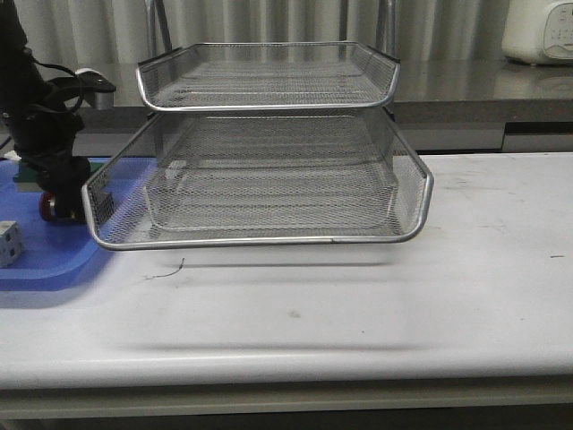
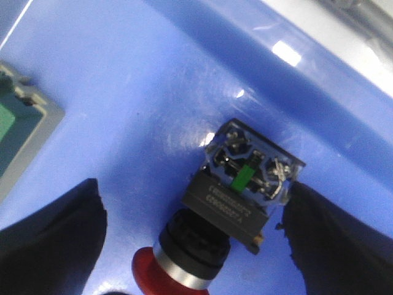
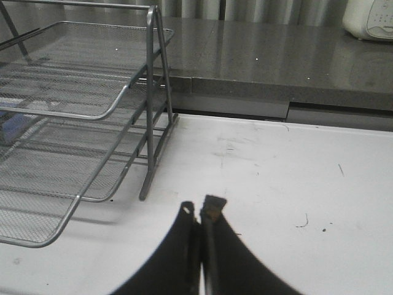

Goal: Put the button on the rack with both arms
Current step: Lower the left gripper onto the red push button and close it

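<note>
A: Where is the small push button with the red mushroom head, silver collar and black body point(image 2: 227, 215)?

B: Lying on its side on the flat blue plastic tray point(image 2: 153, 80), at the lower centre of the left wrist view. In the front view a bit of red shows at the far left edge, under the black left arm.

A: And the left gripper point(image 2: 193, 236)?

B: Its two black fingers stand apart, one on each side of the button. One finger point(image 2: 331, 239) is right against the button's contact block; the other point(image 2: 55, 233) is clear of it.

A: The right gripper point(image 3: 199, 212)?

B: Fingers pressed together, holding nothing, above the white table point(image 3: 295, 184), beside the two-tier silver wire-mesh rack point(image 1: 269, 179), which fills the centre of the front view.

A: Anything else on the tray?

B: A white cube point(image 1: 8, 243) at the left edge, and a grey-framed green block point(image 2: 18, 135).
</note>
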Controlling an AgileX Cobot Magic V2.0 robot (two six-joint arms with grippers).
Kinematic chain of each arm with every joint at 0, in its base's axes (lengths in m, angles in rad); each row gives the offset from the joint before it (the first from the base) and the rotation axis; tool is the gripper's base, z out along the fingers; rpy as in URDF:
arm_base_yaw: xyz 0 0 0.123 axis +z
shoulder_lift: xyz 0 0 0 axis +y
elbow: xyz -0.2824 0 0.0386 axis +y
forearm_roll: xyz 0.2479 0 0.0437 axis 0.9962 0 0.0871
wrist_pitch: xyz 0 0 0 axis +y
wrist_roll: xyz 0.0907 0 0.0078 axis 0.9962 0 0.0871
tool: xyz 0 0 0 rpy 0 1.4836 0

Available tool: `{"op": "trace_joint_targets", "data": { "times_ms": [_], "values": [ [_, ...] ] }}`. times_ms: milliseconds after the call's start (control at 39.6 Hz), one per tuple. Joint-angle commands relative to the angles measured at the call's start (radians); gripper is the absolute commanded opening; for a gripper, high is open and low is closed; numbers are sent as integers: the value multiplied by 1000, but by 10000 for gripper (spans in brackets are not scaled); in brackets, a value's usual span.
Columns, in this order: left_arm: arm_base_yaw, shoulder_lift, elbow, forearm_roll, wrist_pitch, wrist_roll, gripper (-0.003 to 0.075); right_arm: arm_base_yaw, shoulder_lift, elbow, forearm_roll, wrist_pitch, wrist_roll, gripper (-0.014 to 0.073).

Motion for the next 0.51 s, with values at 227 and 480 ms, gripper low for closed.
{"op": "trace_joint_targets", "data": {
  "times_ms": [227, 480],
  "values": [
    [-3, -36, -32, -9, -35, 1, 554, -5, 8, -22, 2, -75, 0, -60],
    [-3, -33, -32, -9, -33, 1, 543, -5, 8, -22, 2, -75, 0, -60]
  ]
}}
